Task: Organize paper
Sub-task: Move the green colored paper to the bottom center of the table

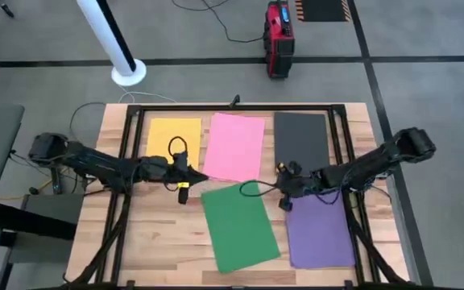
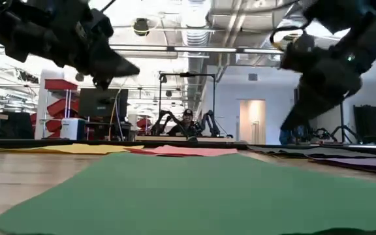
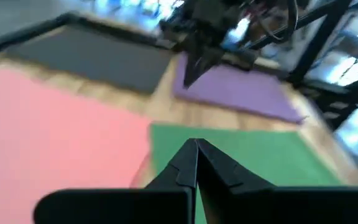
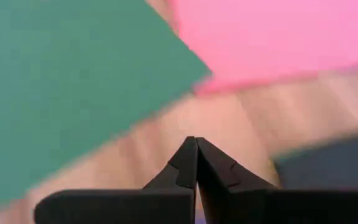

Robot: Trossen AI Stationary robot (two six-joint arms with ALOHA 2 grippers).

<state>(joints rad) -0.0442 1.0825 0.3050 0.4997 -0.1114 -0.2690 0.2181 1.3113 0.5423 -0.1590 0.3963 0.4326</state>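
Five sheets of coloured paper lie flat on the wooden table, inside the black frame that runs around its far and side edges. Along the far row, the yellow sheet sits nearest the left side, the pink sheet is just beside it with a narrow strip of wood between them, and the dark grey sheet follows with another thin gap. In the near row, the green sheet lies tilted, its far corner close to the pink sheet's near edge, and the purple sheet lies beside it, its far edge just short of the dark grey sheet's near edge. A wedge of bare wood separates green from purple. The widest open stretch of tabletop is the near left corner, in front of the yellow sheet. The left gripper hangs above the table near the pink sheet's near left corner, its two fingers pressed together on nothing. The right gripper hovers over the gap between the green, dark grey and purple sheets, fingers likewise closed and empty. The low view shows both grippers clear of the surface.
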